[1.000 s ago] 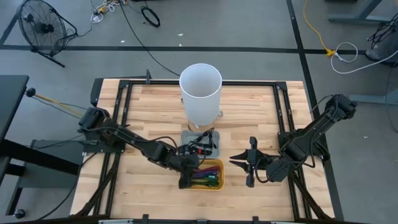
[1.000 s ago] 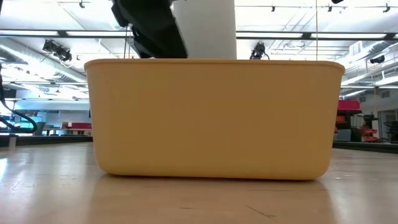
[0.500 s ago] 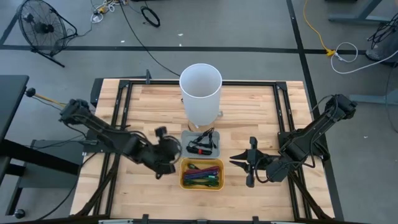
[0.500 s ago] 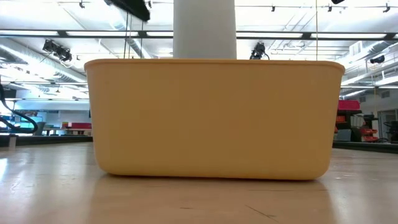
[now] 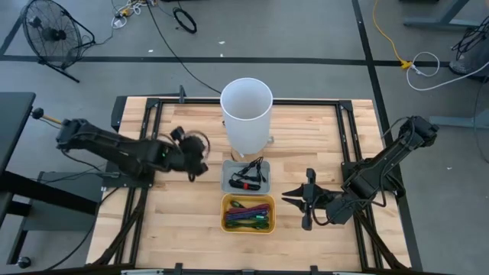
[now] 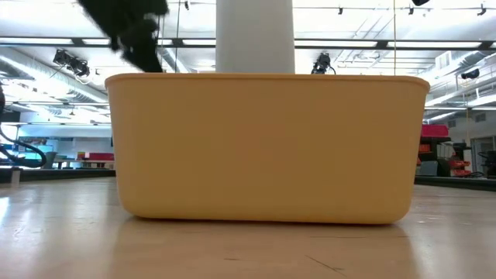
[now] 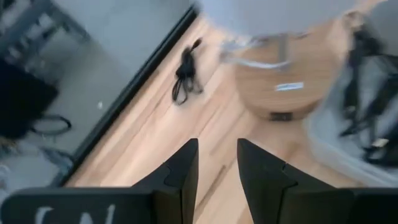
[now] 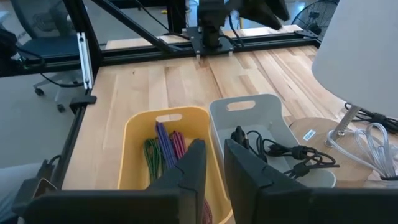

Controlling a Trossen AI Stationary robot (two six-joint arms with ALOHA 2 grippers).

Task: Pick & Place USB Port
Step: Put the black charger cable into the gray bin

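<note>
Two bins [image 5: 247, 213] [image 5: 246, 176], one white cylinder [image 5: 246, 114], two arms.

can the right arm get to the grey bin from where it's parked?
Probably yes. The right claw sits just right of the yellow bin, and the grey bin lies open-topped beside that bin with nothing between. The left claw is off to its left.

Robotics lab or workshop, as shown by the framed wooden table [image 5: 191, 229] set on a grey concrete floor [image 5: 321, 30]. A floor fan [image 5: 47, 30], loose cables [image 5: 416, 65] and ceiling track lights [image 6: 70, 58] are seen.
</note>
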